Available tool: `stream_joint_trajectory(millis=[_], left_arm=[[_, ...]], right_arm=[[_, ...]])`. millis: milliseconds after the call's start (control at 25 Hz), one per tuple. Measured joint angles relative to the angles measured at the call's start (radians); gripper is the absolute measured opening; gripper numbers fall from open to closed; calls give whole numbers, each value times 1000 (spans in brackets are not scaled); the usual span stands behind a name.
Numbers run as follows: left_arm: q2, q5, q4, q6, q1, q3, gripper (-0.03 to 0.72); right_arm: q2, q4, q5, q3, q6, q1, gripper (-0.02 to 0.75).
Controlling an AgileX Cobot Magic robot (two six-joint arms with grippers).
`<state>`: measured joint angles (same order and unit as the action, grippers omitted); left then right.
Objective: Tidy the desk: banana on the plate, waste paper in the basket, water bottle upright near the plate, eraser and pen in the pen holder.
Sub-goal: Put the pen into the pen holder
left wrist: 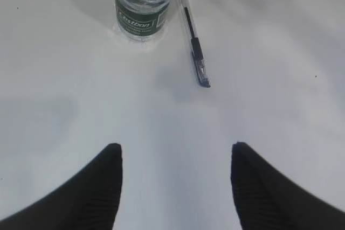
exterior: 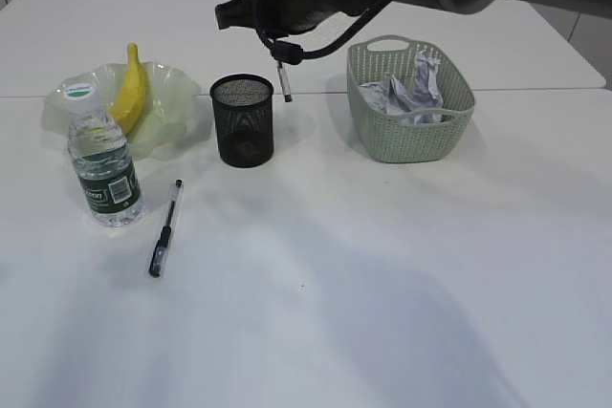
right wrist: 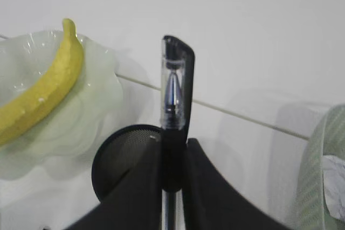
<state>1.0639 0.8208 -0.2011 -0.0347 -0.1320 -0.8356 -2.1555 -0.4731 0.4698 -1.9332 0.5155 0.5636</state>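
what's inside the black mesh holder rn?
Not fully checkable. Through the pen holder mesh the exterior view shows a vague lighter patch near the bottom, unidentifiable. No pen stands in it: one pen is in the right fingers above it, another pen lies on the table.

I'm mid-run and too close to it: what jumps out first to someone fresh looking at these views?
First, the right gripper, shut on a capped pen and hanging over the black mesh pen holder at the middle of the table. Next, a second pen lying loose beside the upright water bottle, front left. Behind them, the banana sits on the plate.
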Motion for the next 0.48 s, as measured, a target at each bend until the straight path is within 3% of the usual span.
stream_joint_trajectory(millis=[480], left_arm=[[0, -4, 0, 0, 0, 0, 454]], right_arm=[[-31, -27, -309, 0, -2, -38, 49]])
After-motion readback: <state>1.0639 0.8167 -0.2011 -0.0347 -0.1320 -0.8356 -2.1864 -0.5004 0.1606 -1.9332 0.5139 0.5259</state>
